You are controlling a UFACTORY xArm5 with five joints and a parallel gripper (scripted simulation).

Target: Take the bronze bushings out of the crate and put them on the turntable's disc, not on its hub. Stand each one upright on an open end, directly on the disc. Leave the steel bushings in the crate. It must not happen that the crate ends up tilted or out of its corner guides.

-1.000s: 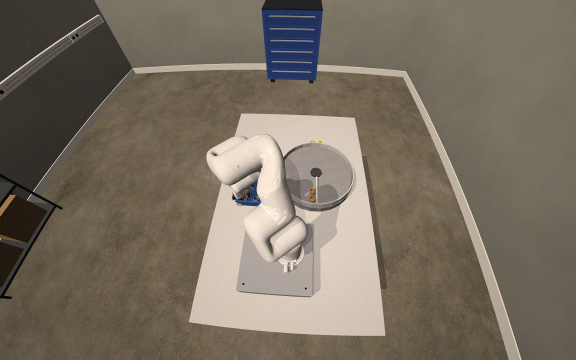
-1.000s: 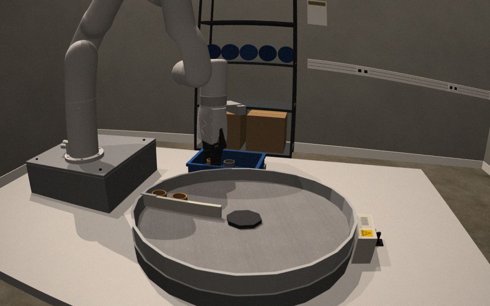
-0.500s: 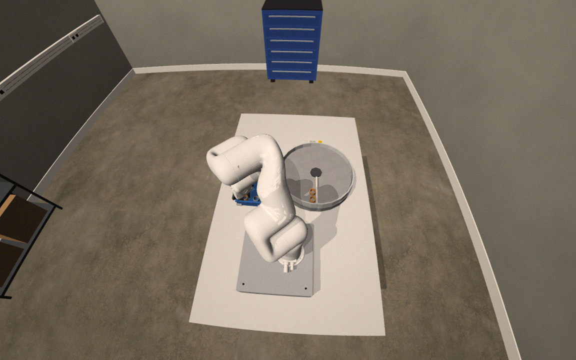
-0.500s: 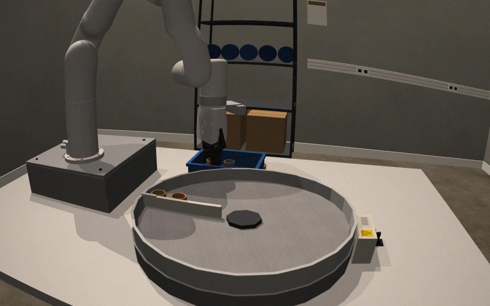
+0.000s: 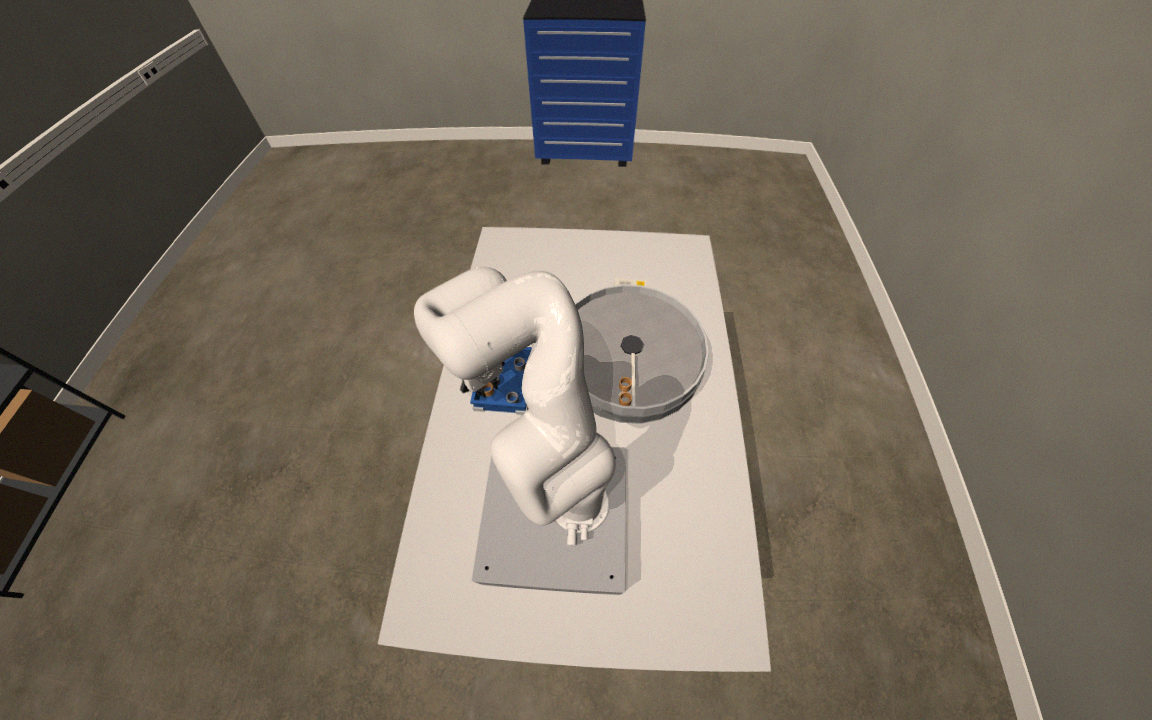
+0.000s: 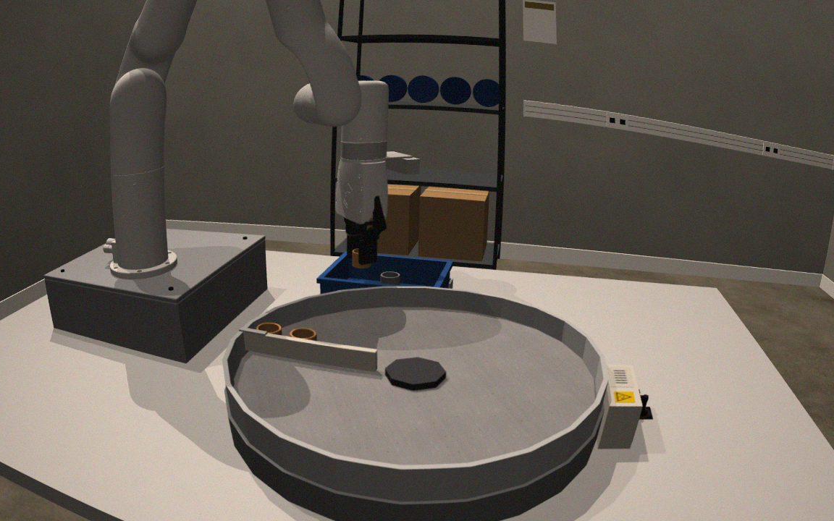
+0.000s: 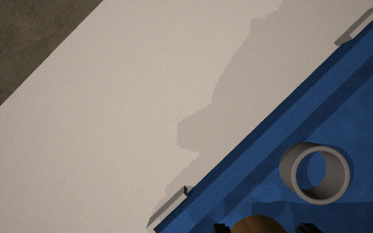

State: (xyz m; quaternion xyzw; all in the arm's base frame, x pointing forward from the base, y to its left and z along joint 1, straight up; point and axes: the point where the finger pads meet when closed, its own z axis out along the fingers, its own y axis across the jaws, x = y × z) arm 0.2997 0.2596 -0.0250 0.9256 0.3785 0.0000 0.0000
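Item: third bronze bushing (image 6: 360, 257), clamped in claw (image 6: 363, 249), raised to rim height of crate (image 6: 436, 272) on worktop (image 6: 698, 362); two already on disc (image 6: 446, 414); next: carry over, set upright clear of hub (image 6: 415, 372).

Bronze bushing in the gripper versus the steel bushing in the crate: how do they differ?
The bronze bushing is orange-brown, clamped in the gripper and lifted above the crate rim. The steel bushing is grey and stands untouched on the crate floor. Both are short open tubes, upright.
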